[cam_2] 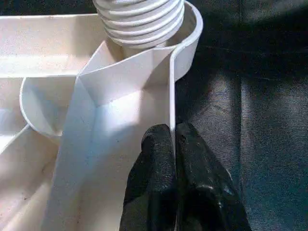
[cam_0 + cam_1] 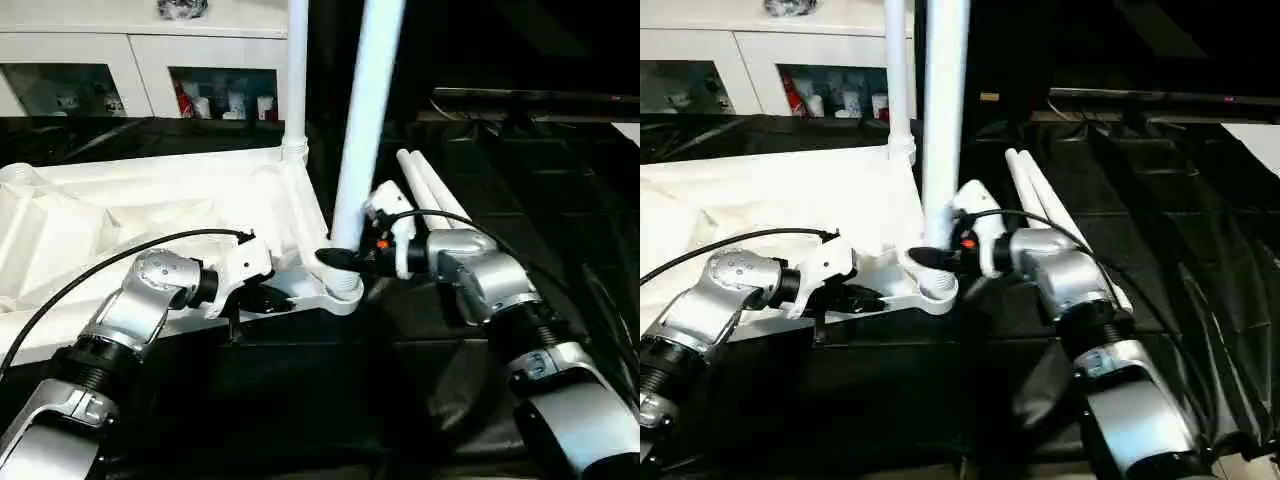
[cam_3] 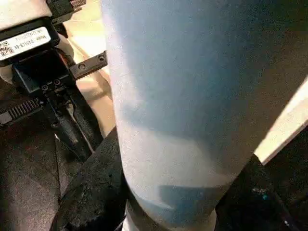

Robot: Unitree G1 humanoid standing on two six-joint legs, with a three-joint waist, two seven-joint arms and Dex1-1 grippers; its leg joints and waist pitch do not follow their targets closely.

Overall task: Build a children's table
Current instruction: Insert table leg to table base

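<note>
Inverted table top (image 2: 150,210) lies on black cloth (image 2: 520,180); white cabinet (image 2: 130,60) stands behind. Left gripper (image 1: 174,144) pinches the rim; right gripper (image 2: 340,260) clamps upright leg (image 2: 365,110).

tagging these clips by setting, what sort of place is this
Probably an indoor lab or demo room set up for robot assembly work. The upturned table top lies on a work surface draped in black cloth, and behind it stands a white cabinet with glass doors holding small items.

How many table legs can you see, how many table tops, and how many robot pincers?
Table legs: 4 (two standing, two lying)
Table tops: 1
Pincers: 2 (left pincer, right pincer)
Total: 7
</note>
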